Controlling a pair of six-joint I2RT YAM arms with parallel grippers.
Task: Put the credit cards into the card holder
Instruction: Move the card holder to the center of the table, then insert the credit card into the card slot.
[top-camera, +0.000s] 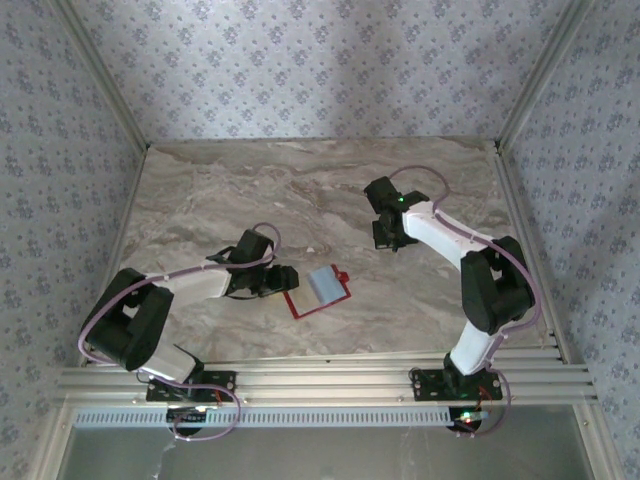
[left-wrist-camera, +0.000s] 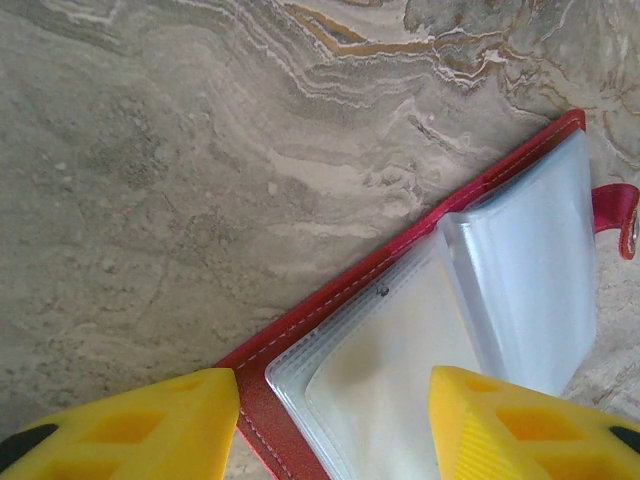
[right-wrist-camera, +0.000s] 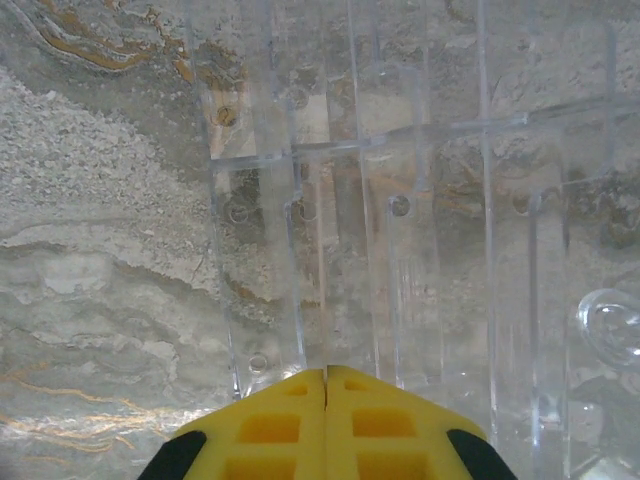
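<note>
The card holder (top-camera: 316, 292) lies open and flat on the marble bench (top-camera: 250, 180), its red cover underneath and its clear sleeves (top-camera: 323, 284) facing up. One pale grey-blue sleeve stands up a little from the rest. The left fingers (top-camera: 287, 279) are just beside the card holder, at its left corner. In the left wrist view they stand about half open. One yellow finger (left-wrist-camera: 130, 425) is over bare bench (left-wrist-camera: 150, 150) outside the card holder's (left-wrist-camera: 330, 305) red stitched edge. The other (left-wrist-camera: 530, 425) is over the clear sleeves (left-wrist-camera: 520, 270), and nothing is pinched between them. A cream patch (left-wrist-camera: 385, 395) shows beneath the nearer sleeve; whether it is a card cannot be told. A red clasp tab (left-wrist-camera: 615, 205) sticks out from the card holder's far edge. The right fingers (top-camera: 388, 238) are well apart from the card holder, to its right and farther back on the bench. In the right wrist view these fingers (right-wrist-camera: 325, 420) are pressed together tip to tip and hold nothing. They hang over a clear plastic rack (right-wrist-camera: 400, 200) with ribs and small round studs, through which the marble shows.
</note>
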